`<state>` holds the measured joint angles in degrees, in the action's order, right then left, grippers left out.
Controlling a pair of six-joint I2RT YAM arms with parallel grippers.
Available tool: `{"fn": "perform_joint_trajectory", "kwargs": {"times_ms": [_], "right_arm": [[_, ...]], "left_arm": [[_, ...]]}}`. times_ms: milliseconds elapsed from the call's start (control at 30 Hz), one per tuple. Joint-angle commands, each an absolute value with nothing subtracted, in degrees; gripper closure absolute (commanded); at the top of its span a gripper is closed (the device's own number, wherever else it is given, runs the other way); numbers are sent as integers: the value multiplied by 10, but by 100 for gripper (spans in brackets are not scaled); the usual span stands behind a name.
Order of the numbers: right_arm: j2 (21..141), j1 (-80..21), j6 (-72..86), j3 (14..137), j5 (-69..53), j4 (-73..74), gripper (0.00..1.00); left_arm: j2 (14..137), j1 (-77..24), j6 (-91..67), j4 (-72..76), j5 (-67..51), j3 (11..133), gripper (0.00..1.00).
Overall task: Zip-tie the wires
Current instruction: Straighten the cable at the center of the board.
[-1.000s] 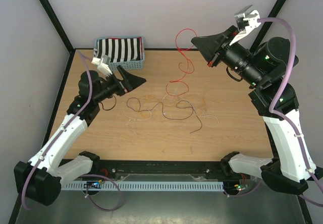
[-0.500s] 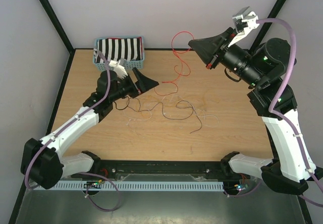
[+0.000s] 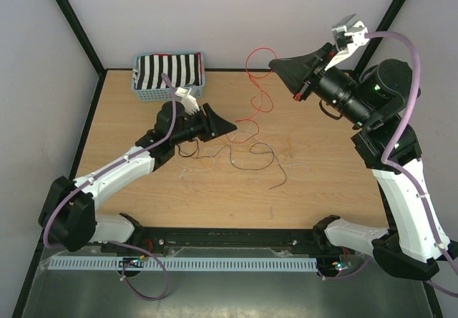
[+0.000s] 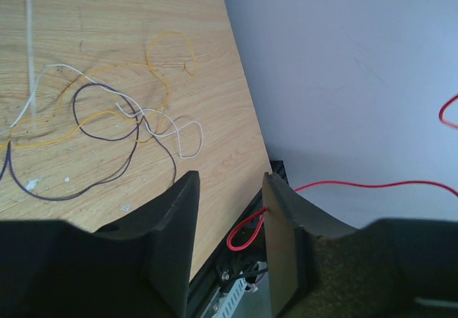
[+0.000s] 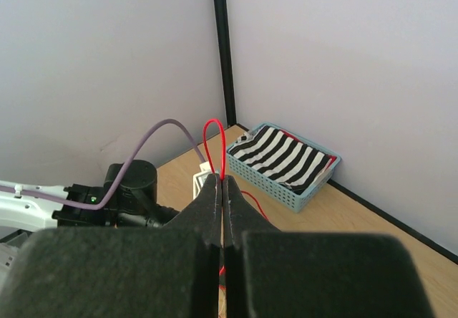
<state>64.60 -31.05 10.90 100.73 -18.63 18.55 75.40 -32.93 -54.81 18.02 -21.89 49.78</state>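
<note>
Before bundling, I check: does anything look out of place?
Yes. The thin red wire hangs in the air from the shut right pincer, while the dark, yellow and white wires lie tangled on the wooden table.

Left arm point(image 3: 114, 178) and right arm point(image 3: 404, 189): white shell links, black joint housings and bases. Left gripper point(image 3: 230, 127), right gripper point(image 3: 274, 64): matte black, wedge-shaped fingers, white camera mount point(image 3: 348, 31) behind. Thick purple cable point(image 5: 169, 122) along each arm. Small green lights point(image 5: 94, 199) on joints
</note>
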Motion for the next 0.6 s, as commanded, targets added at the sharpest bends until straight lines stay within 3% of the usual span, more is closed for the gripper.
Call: {"fn": "perform_joint_trajectory", "kwargs": {"times_ms": [0, 300, 567], "right_arm": [[632, -310, 108, 1001, -177, 156, 100], [608, -310, 77, 969, -105, 160, 100], [574, -310, -23, 866, 120, 252, 100]], "left_arm": [[761, -342, -552, 221, -227, 517, 62], [763, -335, -535, 220, -230, 516, 100], [718, -229, -455, 99, -244, 544, 100]]}}
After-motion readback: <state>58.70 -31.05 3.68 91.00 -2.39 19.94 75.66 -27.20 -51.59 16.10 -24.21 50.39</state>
